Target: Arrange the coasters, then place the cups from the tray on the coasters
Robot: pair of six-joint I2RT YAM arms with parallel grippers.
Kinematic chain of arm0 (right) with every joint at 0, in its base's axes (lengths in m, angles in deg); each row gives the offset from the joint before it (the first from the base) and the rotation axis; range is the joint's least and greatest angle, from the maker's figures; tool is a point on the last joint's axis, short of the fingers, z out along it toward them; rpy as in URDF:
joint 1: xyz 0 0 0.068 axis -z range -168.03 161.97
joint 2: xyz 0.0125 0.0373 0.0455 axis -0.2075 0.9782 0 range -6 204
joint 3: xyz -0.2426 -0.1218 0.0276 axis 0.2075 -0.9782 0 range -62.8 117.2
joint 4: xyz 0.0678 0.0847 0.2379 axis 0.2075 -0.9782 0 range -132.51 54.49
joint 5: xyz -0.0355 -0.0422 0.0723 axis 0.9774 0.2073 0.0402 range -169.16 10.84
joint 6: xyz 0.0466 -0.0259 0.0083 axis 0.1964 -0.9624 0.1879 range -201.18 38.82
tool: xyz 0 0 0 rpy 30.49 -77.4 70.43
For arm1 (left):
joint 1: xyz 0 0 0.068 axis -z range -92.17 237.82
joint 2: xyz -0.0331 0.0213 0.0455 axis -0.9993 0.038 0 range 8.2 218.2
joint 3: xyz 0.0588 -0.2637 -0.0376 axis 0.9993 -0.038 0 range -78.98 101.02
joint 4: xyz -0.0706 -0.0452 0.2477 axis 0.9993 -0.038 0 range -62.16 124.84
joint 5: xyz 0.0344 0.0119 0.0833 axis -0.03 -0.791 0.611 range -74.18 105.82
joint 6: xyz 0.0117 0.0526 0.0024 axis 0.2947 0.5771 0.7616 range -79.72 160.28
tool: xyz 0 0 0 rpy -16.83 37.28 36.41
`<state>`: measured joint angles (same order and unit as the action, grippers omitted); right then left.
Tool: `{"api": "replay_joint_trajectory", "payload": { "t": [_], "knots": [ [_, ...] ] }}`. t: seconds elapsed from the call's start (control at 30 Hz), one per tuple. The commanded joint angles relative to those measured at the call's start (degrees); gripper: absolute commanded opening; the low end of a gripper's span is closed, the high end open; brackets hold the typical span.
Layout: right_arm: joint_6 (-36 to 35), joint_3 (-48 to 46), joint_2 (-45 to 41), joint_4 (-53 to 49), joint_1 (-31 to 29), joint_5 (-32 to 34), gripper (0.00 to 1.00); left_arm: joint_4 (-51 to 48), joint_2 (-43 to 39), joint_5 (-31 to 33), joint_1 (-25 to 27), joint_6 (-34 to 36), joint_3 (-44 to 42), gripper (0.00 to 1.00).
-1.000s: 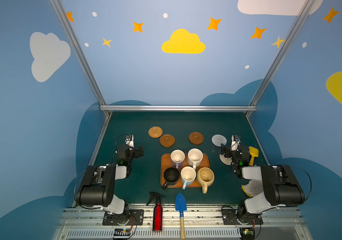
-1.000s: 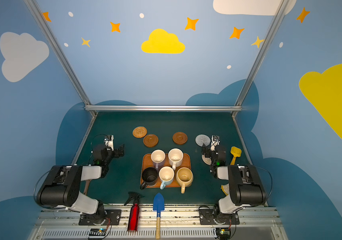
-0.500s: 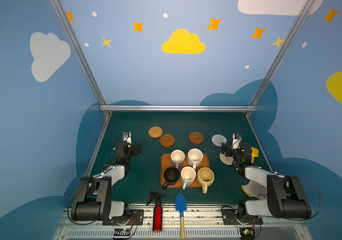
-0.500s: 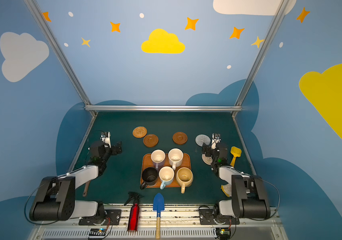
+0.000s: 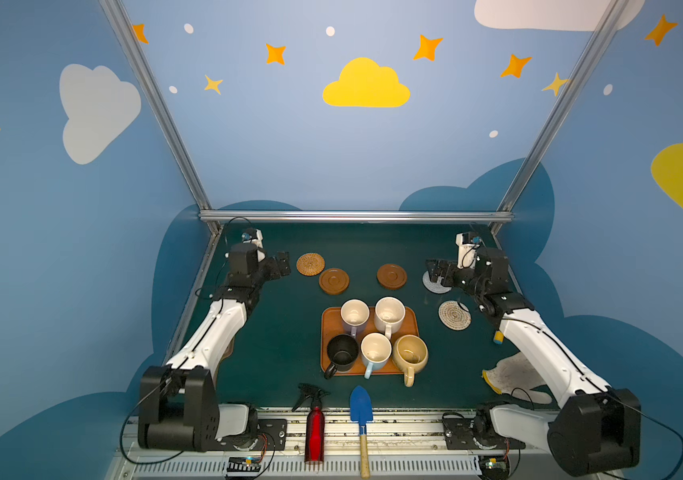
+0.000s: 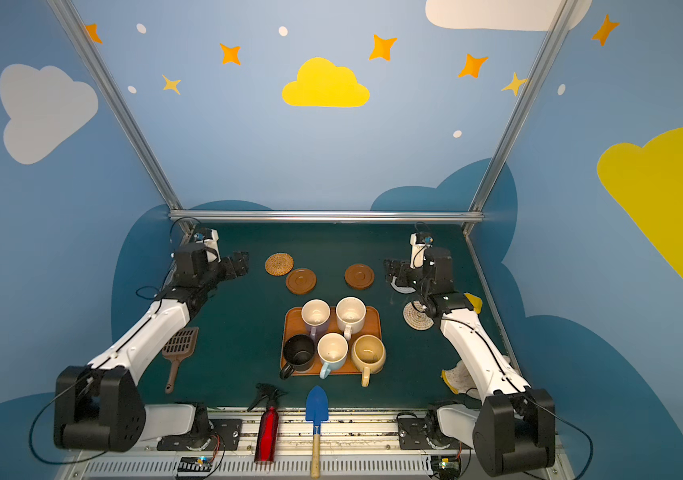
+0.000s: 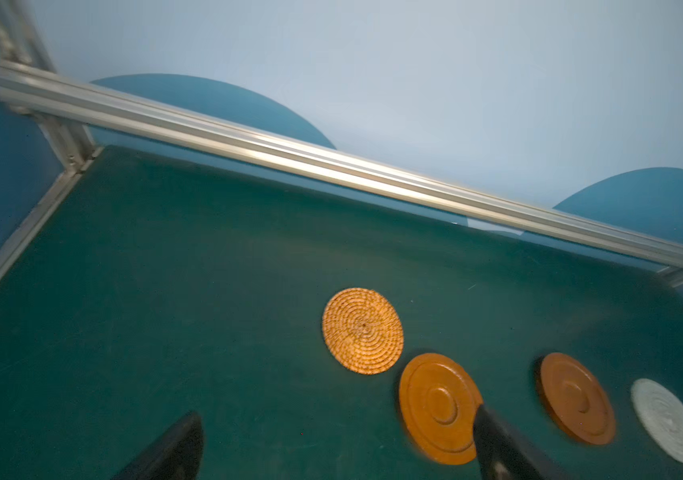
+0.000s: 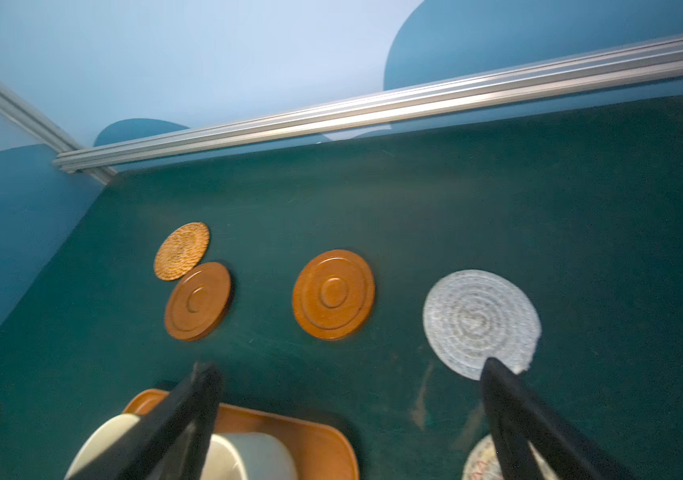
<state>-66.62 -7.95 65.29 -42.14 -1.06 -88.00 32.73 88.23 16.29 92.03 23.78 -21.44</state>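
Along the near edge of the surface [image 5: 273, 332], a red spray bottle [image 5: 315, 432] and a blue trowel [image 5: 360, 409] are lying side by side, a little apart. Just beyond them the tray [image 5: 326, 322] is sitting flat and carrying all five cups, each upright with its mouth up and showing only a bare inside.

The near row is running black cup [image 5: 342, 353], light blue cup [image 5: 375, 351], tan cup [image 5: 410, 355]. The tan one is crowding the tray's right corner, and its handle is poking out past the near rim. Behind them the lilac cup [image 5: 354, 316] and the cream-white cup [image 5: 389, 313] are standing shoulder to shoulder.

Off the tray's right side, the beige rope coaster [image 5: 454, 315] is lying flat on the surface close to the right arm. Farther back the right hand [image 5: 435, 271] is hanging over the grey-white rope coaster [image 5: 435, 286] and hiding part of it in both top views. Its fingers are standing wide apart with nothing between them. Whether a fingertip is touching the coaster, I cannot tell.

Farther still, the right wooden coaster [image 5: 391, 276] is lying alone. The left wooden coaster [image 5: 333, 281] is sitting just beside the rattan coaster [image 5: 310, 264], their edges all but meeting. Next to the rattan one the left hand [image 5: 283, 264] is hovering with its fingers spread wide and gripping nothing.
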Motion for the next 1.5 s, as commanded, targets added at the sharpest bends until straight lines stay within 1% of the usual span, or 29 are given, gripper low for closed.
{"api": "replay_joint_trajectory", "payload": {
  "t": [0.0, 0.07, 0.23, 0.33, 0.47, 0.53, 0.6, 0.67, 0.73, 0.8, 1.03, 1.13, 1.27, 1.37, 1.47],
  "knots": [
    [3.2, 5.0, 3.7, -8.5, -2.3, -3.6, 0.97, -11.8, 6.7, -0.1, 2.4, 1.1, 7.9, 1.00],
    [4.0, 7.5, 5.9, -9.4, -4.2, -4.7, 0.96, -13.4, 12.0, -0.7, 2.9, 1.5, 12.1, 0.99],
    [3.8, 13.0, 11.2, -10.8, -10.5, -2.9, 0.95, -18.0, 24.6, -0.5, 3.6, 2.1, 22.8, 0.96],
    [3.4, 17.3, 15.3, -13.3, -13.0, -2.2, 0.95, -23.7, 32.3, 2.2, 4.8, 3.5, 30.7, 0.90],
    [3.2, 21.2, 20.0, -14.3, -15.7, -1.4, 0.94, -32.8, 42.5, 6.0, 6.5, 5.9, 43.4, 0.84],
    [2.7, 23.2, 22.5, -15.0, -17.0, -1.7, 0.93, -35.5, 45.9, 6.7, 6.8, 6.6, 48.2, 0.82],
    [2.0, 25.1, 25.0, -15.4, -18.0, -2.6, 0.92, -37.2, 48.9, 5.8, 7.1, 7.9, 52.2, 0.75],
    [1.9, 26.8, 27.2, -15.8, -18.3, -3.8, 0.92, -39.1, 51.7, 7.0, 7.7, 8.5, 55.6, 0.70],
    [1.9, 28.0, 28.6, -16.1, -18.3, -4.8, 0.92, -40.4, 54.0, 7.0, 8.1, 8.6, 58.0, 0.62],
    [1.8, 28.7, 29.4, -16.3, -18.3, -5.1, 0.92, -42.5, 56.4, 6.7, 8.3, 8.3, 61.3, 0.62],
    [1.7, 30.2, 31.7, -16.3, -18.3, -7.2, 0.90, -49.7, 63.5, 10.9, 10.1, 9.5, 73.1, 0.62],
    [1.7, 30.6, 32.6, -16.7, -18.3, -8.1, 0.90, -50.1, 64.7, 12.0, 10.9, 9.9, 74.7, 0.62],
    [1.7, 30.4, 33.0, -16.7, -18.4, -8.6, 0.90, -50.1, 66.0, 12.9, 11.8, 10.2, 75.0, 0.67],
    [1.7, 30.4, 33.0, -17.0, -18.4, -9.0, 0.90, -52.5, 67.7, 14.9, 12.2, 9.8, 76.9, 0.67],
    [1.9, 29.8, 32.7, -16.6, -18.4, -9.0, 0.90, -54.7, 69.2, 14.9, 12.3, 9.0, 78.2, 0.66]
  ]
}}
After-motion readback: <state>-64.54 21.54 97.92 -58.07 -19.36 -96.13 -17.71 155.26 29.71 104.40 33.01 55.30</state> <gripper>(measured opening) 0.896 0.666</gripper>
